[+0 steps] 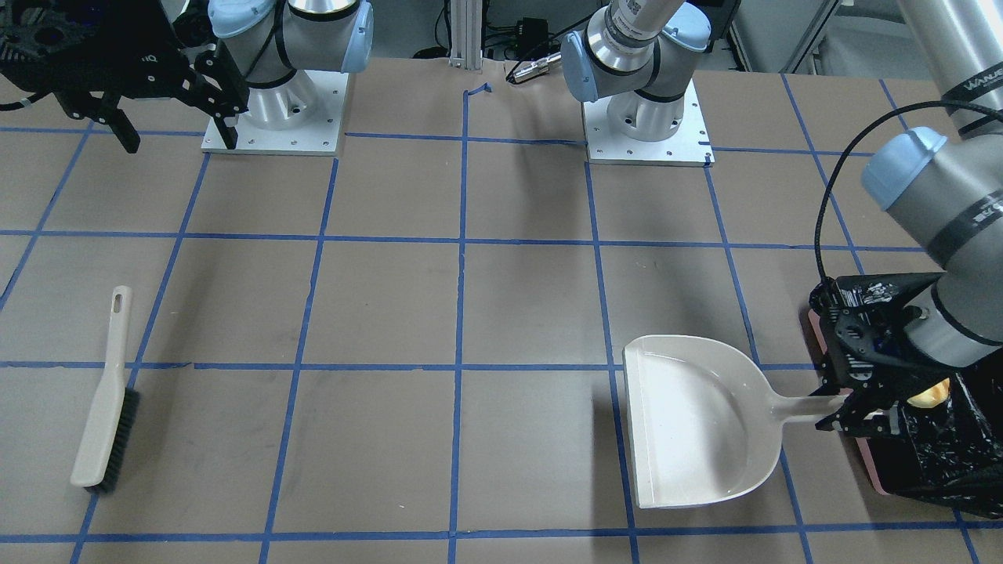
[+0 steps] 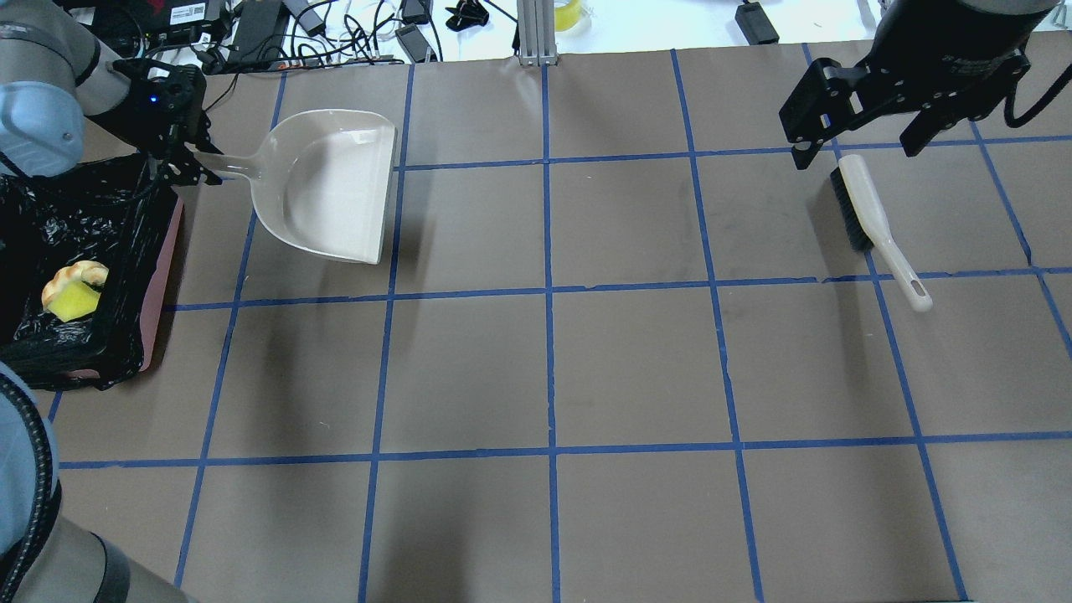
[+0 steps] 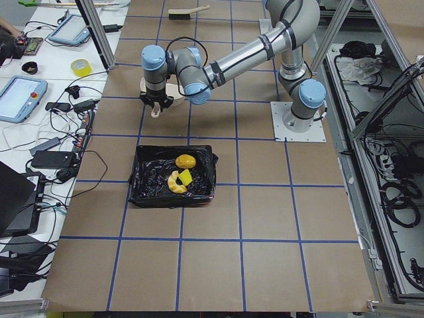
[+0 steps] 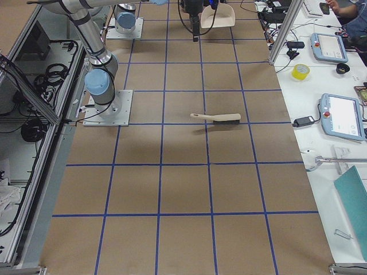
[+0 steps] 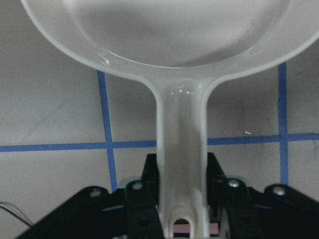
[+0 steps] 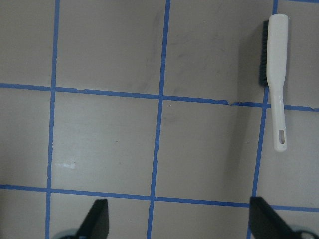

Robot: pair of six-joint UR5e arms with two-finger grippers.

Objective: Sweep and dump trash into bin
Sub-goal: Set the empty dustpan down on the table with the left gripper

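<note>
Tabletop (image 2: 636, 368), bin (image 2: 165, 276) partly off-frame

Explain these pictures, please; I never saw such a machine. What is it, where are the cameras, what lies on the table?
It is a robot with two arms, each ending in a two-finger gripper. Four pictures come from fixed cameras: front, behind, and each table end; two come from cameras on the wrists. The left gripper is shut on the handle of an empty cream dustpan. The right gripper is open and holds nothing; a brush lies on the table. Three toy-food pieces, a potato-like lump, a croissant-like piece and a yellow wedge, lie in the black-lined bin.
</note>
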